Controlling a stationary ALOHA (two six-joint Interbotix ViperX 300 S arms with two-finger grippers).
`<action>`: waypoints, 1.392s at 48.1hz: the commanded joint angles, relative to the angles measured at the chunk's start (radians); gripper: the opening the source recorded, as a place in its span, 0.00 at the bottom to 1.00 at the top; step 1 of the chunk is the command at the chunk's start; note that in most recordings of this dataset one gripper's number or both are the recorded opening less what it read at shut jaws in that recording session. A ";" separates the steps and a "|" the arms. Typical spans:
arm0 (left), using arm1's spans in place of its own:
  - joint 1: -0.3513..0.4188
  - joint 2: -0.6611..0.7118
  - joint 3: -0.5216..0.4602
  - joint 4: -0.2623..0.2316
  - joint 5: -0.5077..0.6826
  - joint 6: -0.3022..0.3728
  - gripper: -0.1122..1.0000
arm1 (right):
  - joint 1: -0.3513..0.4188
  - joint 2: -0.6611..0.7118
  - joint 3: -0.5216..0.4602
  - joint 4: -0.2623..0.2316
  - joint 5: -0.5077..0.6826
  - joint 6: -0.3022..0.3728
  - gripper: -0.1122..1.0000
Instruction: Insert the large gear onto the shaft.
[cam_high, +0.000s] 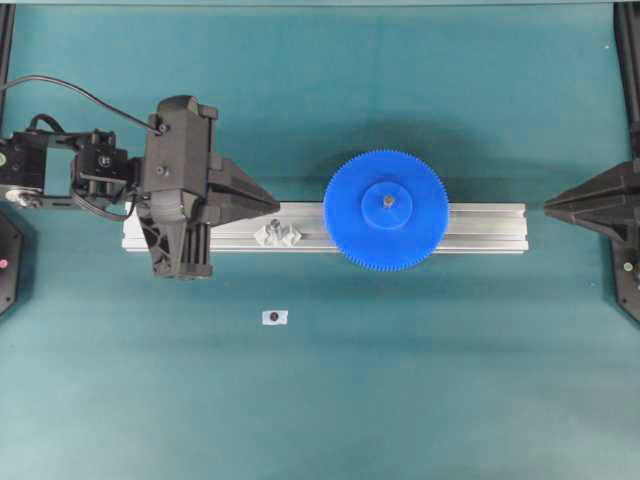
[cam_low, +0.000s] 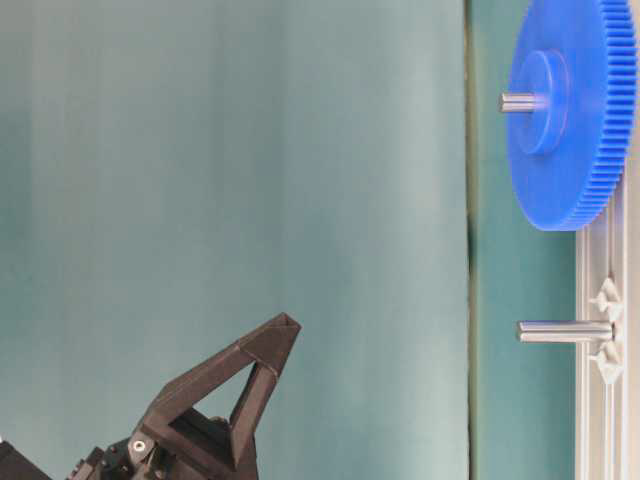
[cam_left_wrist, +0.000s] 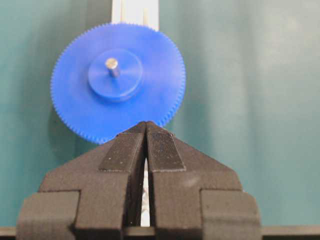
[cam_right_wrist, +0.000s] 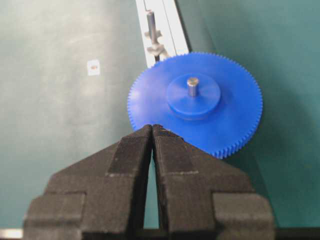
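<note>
1. The large gear (cam_high: 385, 210) is sitting on the shaft (cam_high: 386, 201), centre frame, over the rail (cam_high: 490, 227).
2. The left pincer (cam_left_wrist: 146, 125) is pressed together, holding nothing.
3. The right pincer (cam_right_wrist: 152, 128) is pressed together, empty.

Overhead looks down; side cam low, rotated; wrist cams face large gear (cam_high: 386, 210).

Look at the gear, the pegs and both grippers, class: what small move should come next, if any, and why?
Probably none beyond keeping both arms back. The large gear already sits on the rail with a peg tip poking through its hub. The left gripper and right gripper are shut, empty and clear of it. Another bare peg stands beside it.
</note>
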 joint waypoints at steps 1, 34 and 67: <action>-0.003 -0.008 -0.014 0.002 -0.008 0.002 0.11 | -0.002 0.002 -0.009 0.000 -0.009 0.003 0.21; -0.005 -0.008 -0.009 0.000 -0.009 0.002 0.11 | -0.003 -0.008 0.015 -0.002 -0.008 0.003 0.21; -0.009 -0.008 0.011 0.002 -0.023 0.003 0.11 | -0.003 -0.009 0.029 -0.002 -0.021 0.003 0.21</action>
